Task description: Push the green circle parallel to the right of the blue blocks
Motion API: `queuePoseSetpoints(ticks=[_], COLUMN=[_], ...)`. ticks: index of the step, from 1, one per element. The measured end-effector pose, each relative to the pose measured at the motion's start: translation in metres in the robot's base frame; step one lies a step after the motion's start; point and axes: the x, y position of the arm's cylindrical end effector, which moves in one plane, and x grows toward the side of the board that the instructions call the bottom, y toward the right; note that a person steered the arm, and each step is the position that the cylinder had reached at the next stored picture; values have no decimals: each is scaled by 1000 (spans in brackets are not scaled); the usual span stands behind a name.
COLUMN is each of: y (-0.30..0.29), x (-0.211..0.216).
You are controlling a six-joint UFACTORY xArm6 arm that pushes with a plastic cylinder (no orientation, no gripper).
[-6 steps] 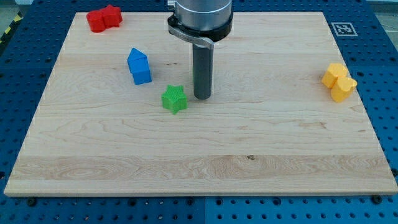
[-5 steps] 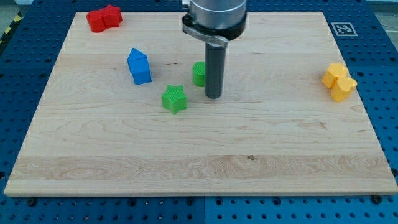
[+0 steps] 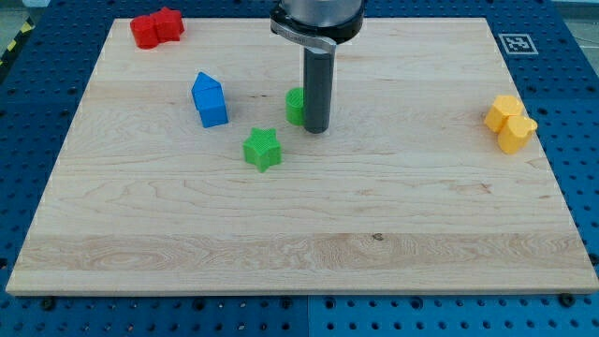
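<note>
Right beside green circle point(image 3: 296, 106), my tip point(image 3: 316, 129) touches it.

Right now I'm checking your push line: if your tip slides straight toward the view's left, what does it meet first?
My tip would meet the green circle first; it already sits right beside it, possibly touching. Farther left stands the blue block.

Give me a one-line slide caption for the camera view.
My tip sits against the right side of the green circle, right of the blue block and above the green star.
</note>
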Motion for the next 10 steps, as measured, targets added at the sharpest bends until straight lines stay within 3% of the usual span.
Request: queuePoseSetpoints(ticks=[5,10], y=[3,-61], x=[-23,-47])
